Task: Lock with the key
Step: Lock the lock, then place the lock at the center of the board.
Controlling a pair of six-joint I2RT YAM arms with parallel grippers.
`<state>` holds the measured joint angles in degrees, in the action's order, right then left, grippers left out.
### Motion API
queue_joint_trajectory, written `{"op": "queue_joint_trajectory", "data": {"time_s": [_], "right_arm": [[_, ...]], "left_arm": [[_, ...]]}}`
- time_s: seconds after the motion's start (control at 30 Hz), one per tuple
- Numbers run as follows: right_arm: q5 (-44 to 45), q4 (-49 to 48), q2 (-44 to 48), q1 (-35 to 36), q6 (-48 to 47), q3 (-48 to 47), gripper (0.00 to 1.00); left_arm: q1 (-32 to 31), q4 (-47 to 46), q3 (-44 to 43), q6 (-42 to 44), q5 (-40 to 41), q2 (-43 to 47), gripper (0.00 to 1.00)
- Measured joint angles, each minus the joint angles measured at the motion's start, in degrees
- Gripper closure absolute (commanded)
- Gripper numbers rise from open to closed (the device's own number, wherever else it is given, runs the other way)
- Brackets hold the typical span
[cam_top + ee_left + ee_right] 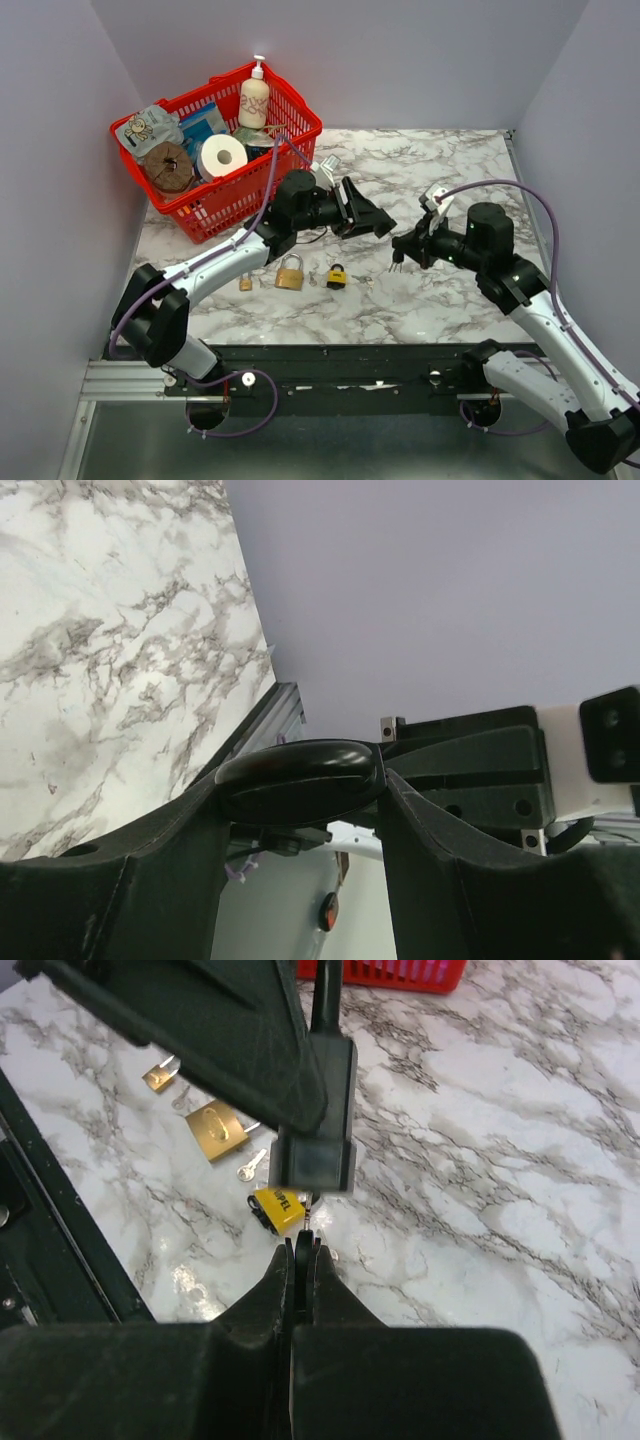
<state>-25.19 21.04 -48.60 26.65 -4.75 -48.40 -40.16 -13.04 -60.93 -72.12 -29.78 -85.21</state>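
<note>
Surface: marble table (440, 170), padlocks below my grippers.
Right gripper (303, 1250): pressed together, possibly pinching a key; unclear.
Yellow padlock (278, 1207): just ahead, right arm nearer.
Left gripper (378, 226): state unclear.

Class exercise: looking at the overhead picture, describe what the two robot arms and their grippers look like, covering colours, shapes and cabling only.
Both arms have white link shells with black joint housings and black bases. A purple cable loops along each arm. The left gripper and right gripper are black with wedge-shaped fingers, each backed by a small white camera block. No printed markings are legible.
</note>
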Motion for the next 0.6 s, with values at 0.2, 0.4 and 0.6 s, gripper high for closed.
{"op": "queue_joint_trajectory", "data": {"time_s": [0.2, 0.4, 0.6], "right_arm": [[2.4, 4.8, 6.0, -0.1, 3.0, 3.6, 0.99], [10.7, 9.2, 9.4, -0.5, 8.5, 4.6, 0.99], [24.3, 12.6, 8.6, -4.8, 14.6, 1.9, 0.99]], "left_arm": [[5.0, 2.6, -5.7, 1.6, 2.2, -3.8, 1.00], [3.9, 14.1, -13.6, 7.6, 6.2, -8.9, 1.00], [-5.9, 29.1, -16.8, 14.3, 10.9, -14.1, 1.00]]}}
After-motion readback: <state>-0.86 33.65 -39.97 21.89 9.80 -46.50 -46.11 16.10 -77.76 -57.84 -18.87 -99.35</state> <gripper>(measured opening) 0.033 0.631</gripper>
